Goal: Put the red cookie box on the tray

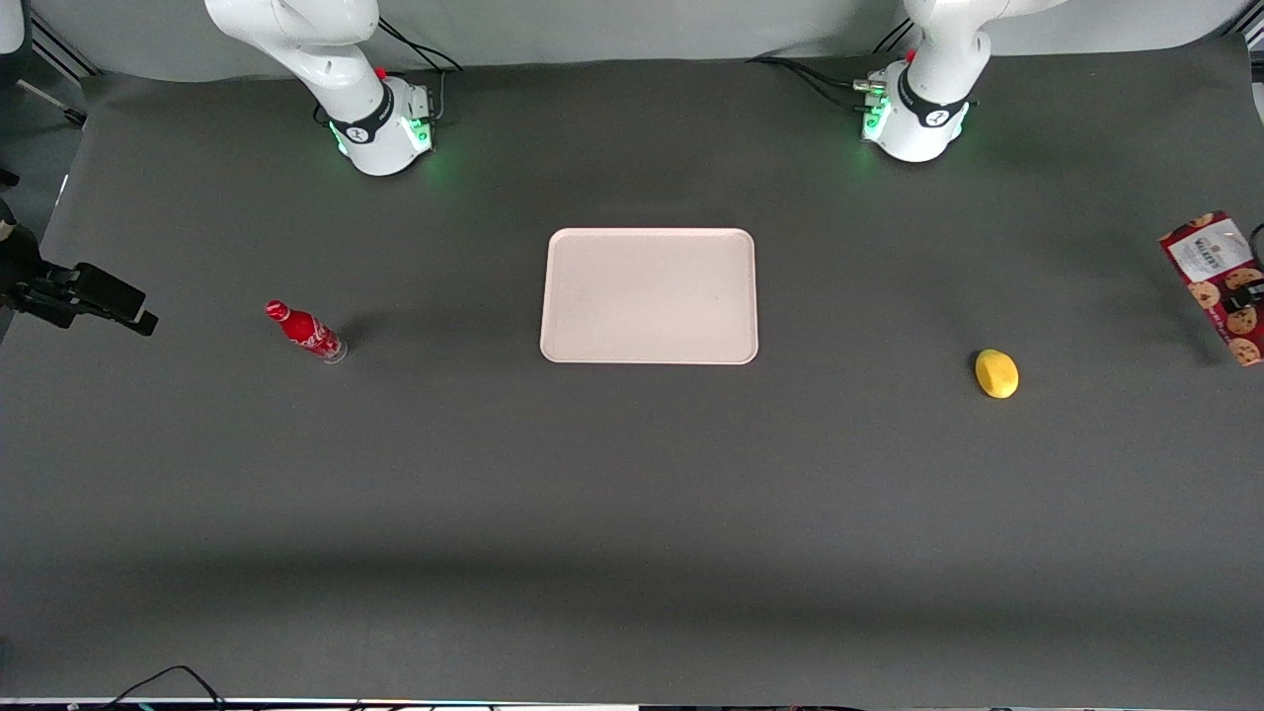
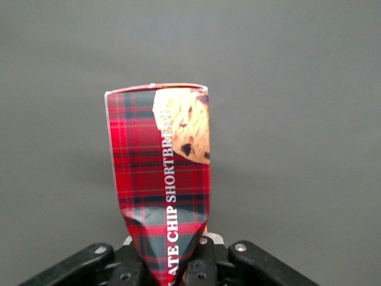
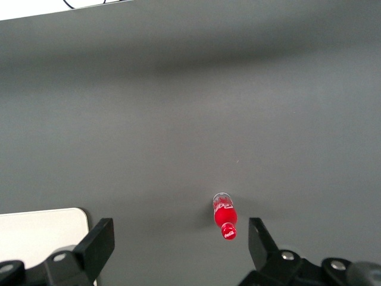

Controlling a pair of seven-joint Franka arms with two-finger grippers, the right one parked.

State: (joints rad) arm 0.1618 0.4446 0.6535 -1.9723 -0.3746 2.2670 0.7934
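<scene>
Now 1 red cookie box (image 2: 164, 179) in hand (image 2: 169, 271), 1 tray (image 1: 649, 295)

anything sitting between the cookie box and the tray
Nothing visible does. The claw holds the cookie box at the working arm's end of the table. The lemon lies nearer the front camera than the straight line to the tray; the bottle stands toward the parked arm's end.

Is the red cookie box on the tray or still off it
Off it. The hand is shut on the red cookie box, toward the working arm's end of the table, while the tray sits bare.
</scene>
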